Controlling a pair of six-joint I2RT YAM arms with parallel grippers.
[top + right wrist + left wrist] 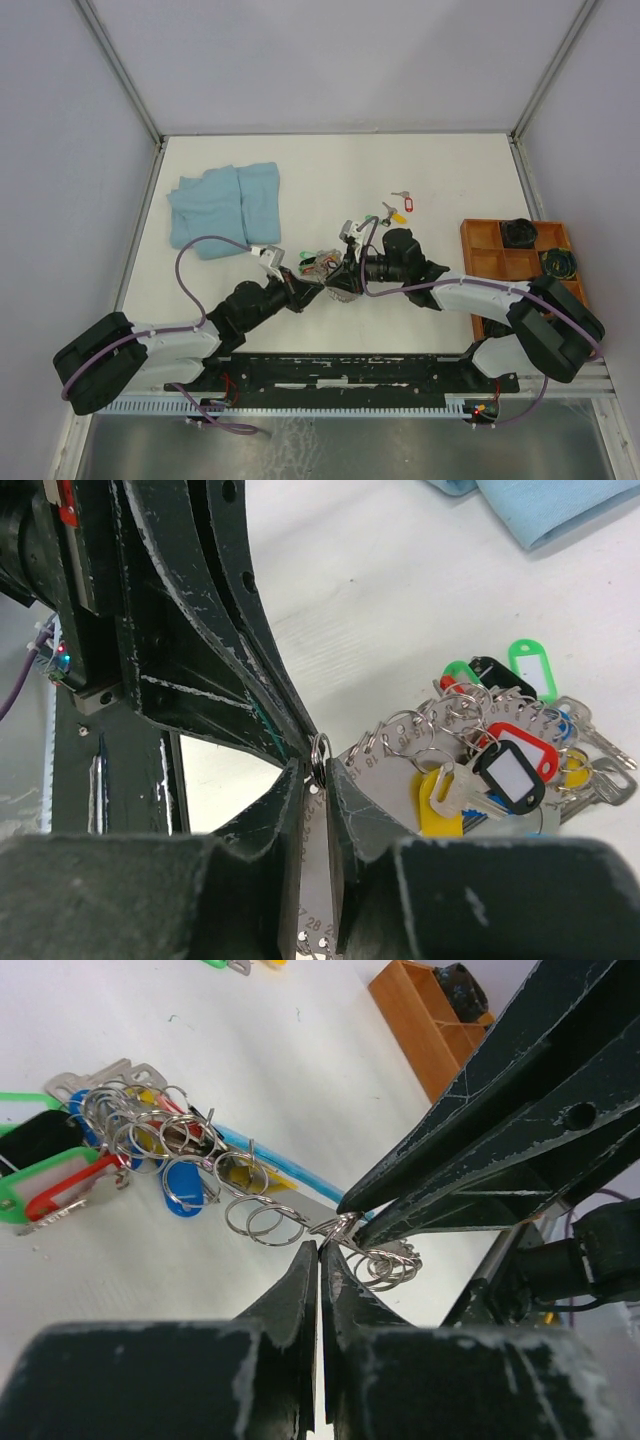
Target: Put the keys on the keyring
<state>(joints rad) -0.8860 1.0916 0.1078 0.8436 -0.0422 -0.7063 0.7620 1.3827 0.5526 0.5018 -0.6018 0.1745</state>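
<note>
Three loose keys (pixel 399 213) lie a little beyond the bunch (pixel 322 265) of tagged rings, untouched. At the bunch's edge the left gripper (pixel 318 1250) is closed tight beside one ring (pixel 345 1228), and the right gripper (pixel 318 770) stands narrow around a small silver ring; I cannot tell whether either grips. The step looks like readying that ring, so next one arm must hold it steady while the other fetches a key.

A bunch of keys (pixel 505 770) with red, green, yellow, blue and black tags lies heaped on many silver rings. One ring (pixel 320 752) stands upright at the bunch's near end, perhaps hooked to a numbered strip (pixel 318 880). Loose keys (pixel 398 214) lie apart, flat.
</note>
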